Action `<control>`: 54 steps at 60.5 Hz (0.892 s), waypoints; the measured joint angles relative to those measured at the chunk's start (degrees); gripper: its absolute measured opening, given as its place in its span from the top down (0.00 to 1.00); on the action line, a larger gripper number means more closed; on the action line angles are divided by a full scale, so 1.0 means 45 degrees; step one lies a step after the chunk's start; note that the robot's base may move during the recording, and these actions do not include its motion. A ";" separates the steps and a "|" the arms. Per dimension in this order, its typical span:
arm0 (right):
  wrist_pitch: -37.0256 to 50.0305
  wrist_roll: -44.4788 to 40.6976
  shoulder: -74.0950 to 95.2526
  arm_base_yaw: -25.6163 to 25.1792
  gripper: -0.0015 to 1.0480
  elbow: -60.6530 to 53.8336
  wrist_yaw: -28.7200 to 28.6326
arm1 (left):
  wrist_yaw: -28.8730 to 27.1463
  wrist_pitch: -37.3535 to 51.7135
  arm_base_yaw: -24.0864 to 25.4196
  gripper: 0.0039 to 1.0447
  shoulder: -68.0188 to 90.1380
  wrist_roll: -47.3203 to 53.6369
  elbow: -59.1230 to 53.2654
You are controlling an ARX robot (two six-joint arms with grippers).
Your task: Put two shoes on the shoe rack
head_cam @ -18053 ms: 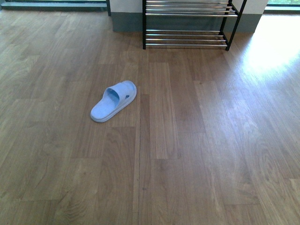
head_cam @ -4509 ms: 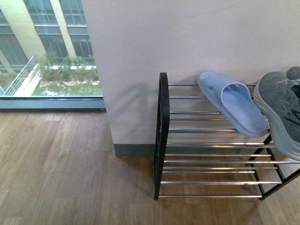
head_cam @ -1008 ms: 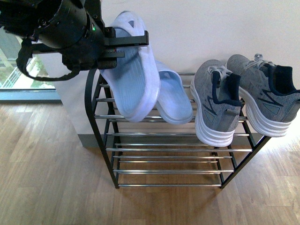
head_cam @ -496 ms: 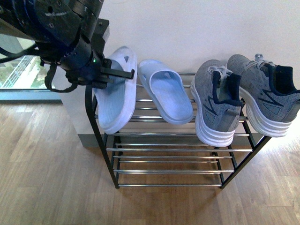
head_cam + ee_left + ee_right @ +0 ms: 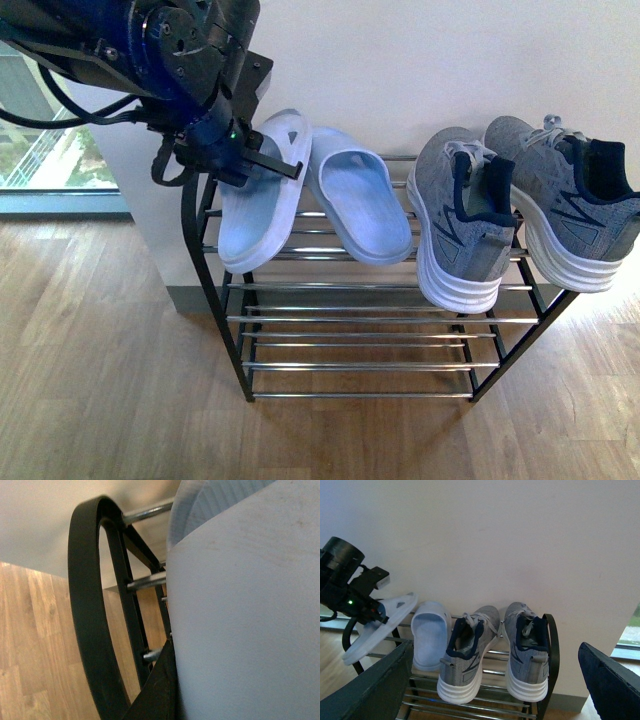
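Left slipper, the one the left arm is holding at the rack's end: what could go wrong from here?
1. The left slipper is tilted, its heel overhanging the front rods of the shoe rack; released now, it may slide off.
2. It sits against the second slipper; pushing further could nudge that one.
3. The left gripper works close to the rack's end frame and could catch it when pulling away.

Home entryway: shoe rack (image 5: 380, 340), wood floor (image 5: 90, 380)
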 joint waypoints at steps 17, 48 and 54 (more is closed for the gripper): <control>0.0000 0.0000 0.0000 0.0000 0.09 0.0000 0.0000 | -0.0680 0.0107 -0.0403 0.98 0.0918 0.1073 0.0850; 0.0000 -0.0005 0.0000 0.0000 0.09 0.0000 0.0000 | -0.1452 0.0175 -0.0355 0.98 0.1253 0.2108 0.1195; 0.0000 0.0000 0.0000 0.0000 0.09 0.0000 0.0000 | -0.1205 0.0214 -0.0316 0.98 0.1005 0.2103 0.0962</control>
